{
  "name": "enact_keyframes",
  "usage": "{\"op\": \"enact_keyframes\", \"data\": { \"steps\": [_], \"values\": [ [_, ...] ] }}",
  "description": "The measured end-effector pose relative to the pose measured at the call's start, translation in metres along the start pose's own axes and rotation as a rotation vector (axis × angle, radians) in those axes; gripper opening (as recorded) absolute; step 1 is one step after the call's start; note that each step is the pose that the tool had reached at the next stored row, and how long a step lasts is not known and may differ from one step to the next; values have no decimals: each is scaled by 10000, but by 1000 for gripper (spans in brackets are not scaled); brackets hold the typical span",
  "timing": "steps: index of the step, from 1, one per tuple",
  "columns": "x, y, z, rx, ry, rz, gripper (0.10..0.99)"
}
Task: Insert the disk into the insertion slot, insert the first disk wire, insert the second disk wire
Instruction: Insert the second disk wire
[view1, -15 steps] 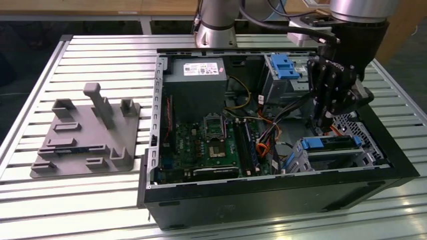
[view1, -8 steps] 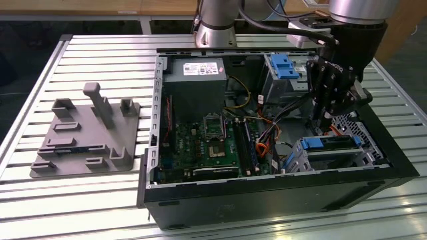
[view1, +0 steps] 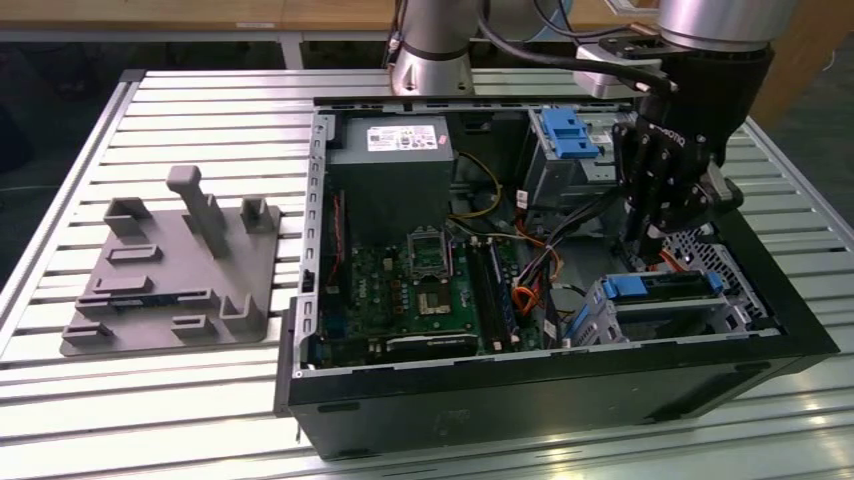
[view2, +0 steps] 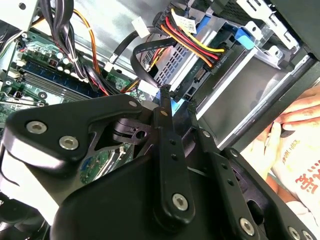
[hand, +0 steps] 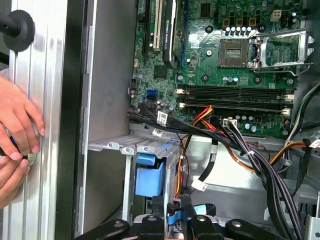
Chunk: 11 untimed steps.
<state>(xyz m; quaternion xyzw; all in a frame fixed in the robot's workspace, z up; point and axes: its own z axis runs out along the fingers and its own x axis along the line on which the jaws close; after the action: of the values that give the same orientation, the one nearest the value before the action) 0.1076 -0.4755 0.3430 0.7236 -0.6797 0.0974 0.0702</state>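
1. Work site: an open black sheet-metal computer case (view1: 534, 395) lies on a slatted aluminium table (view1: 200, 100). In the exterior view, the black two-finger gripper (view1: 654, 255) reaches into the case at about three o'clock of its interior.
2. Disk: the flat silver hard drive in its bright blue plastic carrier (view1: 661, 292) lies inside the low silver perforated drive cage (view1: 597, 318). That is at about four o'clock of the case interior. It is judged to be seated.
3. First wire: in the second wrist view, a black plug with red, yellow and black leads (view2: 207, 64) sits against the drive's end and appears to be home.
4. Jaws: they are drawn almost together, leaving only a narrow gap, and are at the end of a black flat cable (view2: 174, 105) just short of the drive.
5. Handling, as a judgement:
   - The cable is light and limp, so it will not steer the plug.
   - The plug is small, stiff, keyed and easily cracked if skewed.
   - The hold belongs on the plug body's flat faces, not on the ribbon.
   - The drive is rigid, the heaviest item here and sensitive to shock, so grip it by the carrier's long edges.
6. Bystander: a person's two hands hold a small dark object just outside the case wall.
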Motion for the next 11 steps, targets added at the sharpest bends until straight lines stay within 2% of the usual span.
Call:
{"op": "enact_keyframes", "data": {
  "steps": [4,11],
  "values": [
    [0,-2,2,-9,0,-3,145],
    [0,-5,3,-18,-2,-5,145]
  ]
}}
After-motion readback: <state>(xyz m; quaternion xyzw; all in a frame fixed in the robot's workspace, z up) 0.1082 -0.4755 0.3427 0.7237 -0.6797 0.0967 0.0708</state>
